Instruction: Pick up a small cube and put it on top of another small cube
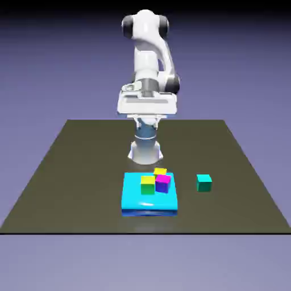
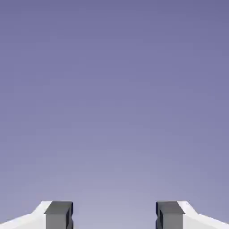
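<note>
The table [image 1: 85, 182] is the broadest thing, a dark surface spreading beneath the gripper [image 1: 146, 120] and out to both sides of it. Next in size is the white arm [image 1: 146, 57], which rises above and behind the gripper, with its base [image 1: 145, 153] standing below the gripper on the table.

The bright blue slab [image 1: 132, 196] lies flat, lower than the gripper and nearer the camera. On it, also below the gripper, sit the yellow-and-green cube [image 1: 148, 186] and, just beside it toward the exterior view's right, the magenta-and-purple cube [image 1: 163, 184] (whether those two touch, I cannot tell). Behind the magenta one is a yellow-topped piece [image 1: 160, 171], partly hidden, so I cannot tell whether it rests on the slab.

The teal-green cube [image 1: 204, 183], the task's small cube, rests on the table, below the gripper and off toward the exterior view's right, well apart from the fingers and apart from the slab.

Smallest are the grey fingertips [image 2: 58, 219]: the gripper is open, its tips parted with just the blue-violet backdrop [image 2: 114, 112] between them (the same plain backdrop fills the rest of the hand view, too).
</note>
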